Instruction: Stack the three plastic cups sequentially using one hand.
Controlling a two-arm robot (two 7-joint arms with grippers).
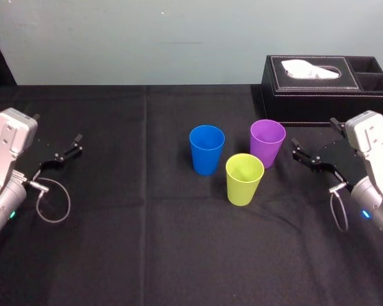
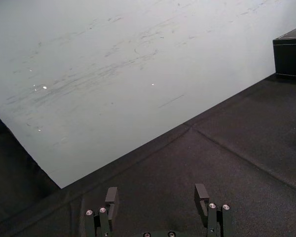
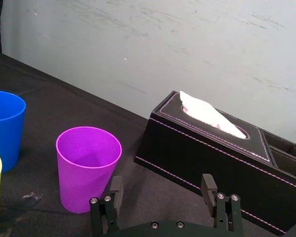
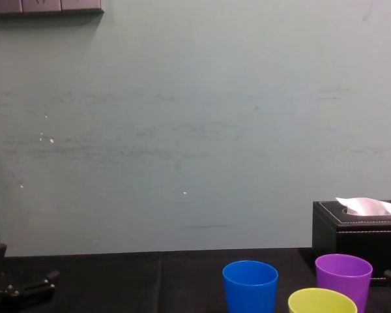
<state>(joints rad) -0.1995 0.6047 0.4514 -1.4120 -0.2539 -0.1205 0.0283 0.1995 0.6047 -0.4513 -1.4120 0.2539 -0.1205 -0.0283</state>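
The purple tapered plastic cup (image 1: 267,141) stands just before the black tissue box (image 1: 325,89), with the yellow-green plastic cup (image 1: 244,178) and blue plastic cup (image 1: 206,148) farther from it, all upright and apart. The right gripper (image 1: 314,134), jaws open beside the box, should pinch the purple wall, seemingly the nearest, and lift straight up. The left gripper (image 2: 157,192) sits parked with its jaws open, far from the box.

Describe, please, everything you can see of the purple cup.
The purple cup is a smooth, tapered plastic tumbler, standing upright and empty on the black table cover. It sits in front of the tissue box, near the blue cup and yellow-green cup, touching none of them. The open right gripper hovers to its right, clear of it.
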